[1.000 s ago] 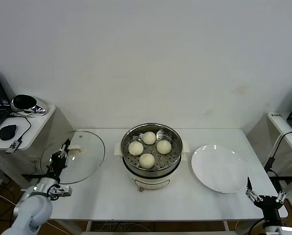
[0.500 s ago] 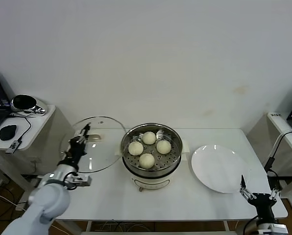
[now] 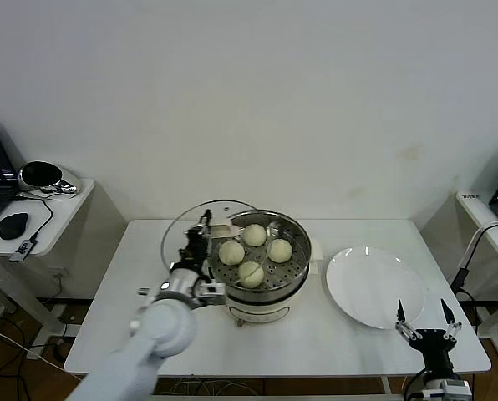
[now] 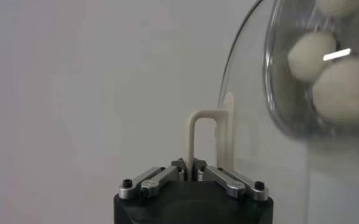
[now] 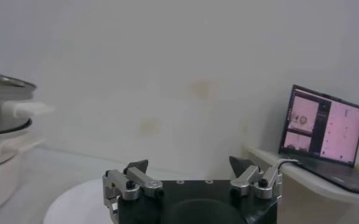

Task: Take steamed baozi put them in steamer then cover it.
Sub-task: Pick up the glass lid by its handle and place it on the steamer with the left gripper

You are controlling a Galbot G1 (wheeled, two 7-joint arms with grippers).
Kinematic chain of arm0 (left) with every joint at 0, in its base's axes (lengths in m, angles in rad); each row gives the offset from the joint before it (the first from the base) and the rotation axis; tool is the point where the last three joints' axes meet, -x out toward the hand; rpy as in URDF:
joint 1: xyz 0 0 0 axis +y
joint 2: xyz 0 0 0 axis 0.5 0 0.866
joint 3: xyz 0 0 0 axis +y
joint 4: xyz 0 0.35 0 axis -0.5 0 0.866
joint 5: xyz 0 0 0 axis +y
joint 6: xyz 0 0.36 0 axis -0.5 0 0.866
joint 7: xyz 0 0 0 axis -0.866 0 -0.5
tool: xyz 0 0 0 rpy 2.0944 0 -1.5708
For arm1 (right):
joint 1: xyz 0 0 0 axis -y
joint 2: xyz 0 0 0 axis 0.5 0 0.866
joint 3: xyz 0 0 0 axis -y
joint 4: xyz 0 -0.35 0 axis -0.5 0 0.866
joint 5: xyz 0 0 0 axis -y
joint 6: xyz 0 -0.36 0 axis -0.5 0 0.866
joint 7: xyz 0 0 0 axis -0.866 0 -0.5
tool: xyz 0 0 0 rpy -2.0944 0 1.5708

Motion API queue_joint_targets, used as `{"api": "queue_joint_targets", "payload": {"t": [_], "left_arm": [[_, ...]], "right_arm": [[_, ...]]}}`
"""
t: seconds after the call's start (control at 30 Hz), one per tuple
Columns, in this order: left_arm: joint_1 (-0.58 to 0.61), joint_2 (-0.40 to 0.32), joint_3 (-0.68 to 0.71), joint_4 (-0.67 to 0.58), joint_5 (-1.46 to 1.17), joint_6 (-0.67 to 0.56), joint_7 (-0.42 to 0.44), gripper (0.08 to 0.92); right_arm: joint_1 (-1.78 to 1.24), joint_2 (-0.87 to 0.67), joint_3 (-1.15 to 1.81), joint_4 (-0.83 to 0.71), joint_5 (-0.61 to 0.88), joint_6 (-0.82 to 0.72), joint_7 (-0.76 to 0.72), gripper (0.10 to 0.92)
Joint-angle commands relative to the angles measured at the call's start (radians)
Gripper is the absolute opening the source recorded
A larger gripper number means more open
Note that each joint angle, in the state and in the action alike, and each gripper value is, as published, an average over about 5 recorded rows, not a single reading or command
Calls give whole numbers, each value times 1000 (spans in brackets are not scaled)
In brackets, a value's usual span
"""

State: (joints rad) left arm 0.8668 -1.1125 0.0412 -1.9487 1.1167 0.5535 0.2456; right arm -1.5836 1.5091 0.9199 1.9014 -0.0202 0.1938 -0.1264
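The steel steamer [image 3: 296,227] sits on its cream pot base [image 3: 257,312] mid-table. Several cream-white baozi [image 3: 251,273] lie in it. My left gripper [image 3: 201,239] is shut on the cream handle [image 3: 222,227] of the clear glass cover [image 3: 182,232]. It holds the cover tilted up in the air, over the steamer's left rim. In the left wrist view the gripper [image 4: 189,168] pinches the handle [image 4: 191,131], and baozi [image 4: 345,89] show through the glass [image 4: 252,115]. My right gripper [image 3: 429,322] is open and empty at the table's front right; it also shows in the right wrist view [image 5: 189,168].
An empty white plate [image 3: 374,288] lies right of the steamer. A side table at far left holds a mouse [image 3: 13,224] and a shiny round object [image 3: 40,175]. A laptop [image 5: 324,125] stands on a shelf at far right.
My left gripper has carried the cover rightward from the table's left side to the steamer's left rim. The right gripper has shifted slightly near the front right edge.
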Motion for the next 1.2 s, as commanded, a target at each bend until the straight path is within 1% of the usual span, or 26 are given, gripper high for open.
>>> {"api": "queue_joint_targets", "payload": {"t": [0.03,0.23,0.67,1.2], "left_arm": [[-91,-224,149,121,205,81,91,146],[-96,-249,148,193,204,64,66,146],[-96,-285,132,289,236,37,32,146],[-83,-305,119,314,258,24,19,146]], "right_arm": [[2,4,-9,-8,-29,4,1,823],[0,1,-15,-8,-25,7,-1,823],[-7,-1,-26,-20,-25,16,-2,823],[-9,-4,-29,-23,-25,20,-5,823]]}}
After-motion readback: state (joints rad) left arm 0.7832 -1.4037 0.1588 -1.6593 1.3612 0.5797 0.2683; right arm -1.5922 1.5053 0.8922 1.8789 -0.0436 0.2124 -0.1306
